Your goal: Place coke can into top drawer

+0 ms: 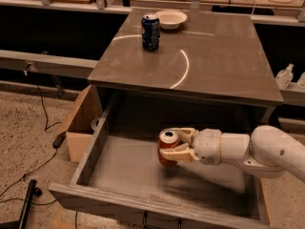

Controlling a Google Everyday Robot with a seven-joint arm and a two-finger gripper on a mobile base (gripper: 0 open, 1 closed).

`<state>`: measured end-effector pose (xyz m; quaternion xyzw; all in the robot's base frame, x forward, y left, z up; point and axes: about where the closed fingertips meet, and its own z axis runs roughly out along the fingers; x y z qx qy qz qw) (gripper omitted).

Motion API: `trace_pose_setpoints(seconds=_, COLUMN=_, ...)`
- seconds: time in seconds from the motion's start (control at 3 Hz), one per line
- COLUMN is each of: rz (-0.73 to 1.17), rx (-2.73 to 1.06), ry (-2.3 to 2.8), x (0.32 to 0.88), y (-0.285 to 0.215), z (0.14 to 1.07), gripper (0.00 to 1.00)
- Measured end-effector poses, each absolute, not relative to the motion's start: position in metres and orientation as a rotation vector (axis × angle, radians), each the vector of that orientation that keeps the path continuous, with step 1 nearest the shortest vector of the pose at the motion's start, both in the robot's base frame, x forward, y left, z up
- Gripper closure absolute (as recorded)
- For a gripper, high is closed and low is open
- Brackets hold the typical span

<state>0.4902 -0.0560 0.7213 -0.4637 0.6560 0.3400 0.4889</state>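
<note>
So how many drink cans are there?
2. A small red soda can is gripped by the claw inside the open wide grey drawer; a dark blue can stands on the grey cabinet top.

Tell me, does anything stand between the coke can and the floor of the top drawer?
Nothing visible does. The end effector grips the coke can inside the open top drawer, and the grey floor beneath it is bare.

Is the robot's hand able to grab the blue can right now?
Probably not: the gripper is low in the top drawer, shut on the coke can, while the blue can stands on the cabinet top.
</note>
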Motion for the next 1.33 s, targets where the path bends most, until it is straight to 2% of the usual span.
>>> trace_pose_setpoints(seconds=0.33, rz=0.78, rx=-1.119, ry=1.643, x=0.496, y=-0.06, z=0.702, gripper=1.0)
trace_pose_setpoints(seconds=0.67, rz=0.765, rx=-1.091, ry=1.661, x=0.502, y=-0.058, z=0.691, gripper=0.85)
trace_pose_setpoints(seconds=1.0, rz=0.748, rx=-1.071, ry=1.629, x=0.506, y=-0.049, z=0.688, gripper=0.54)
trace_pose_setpoints(seconds=1.33, rz=0.752, rx=-1.074, ry=1.606, x=0.505, y=-0.04, z=0.689, gripper=0.3)
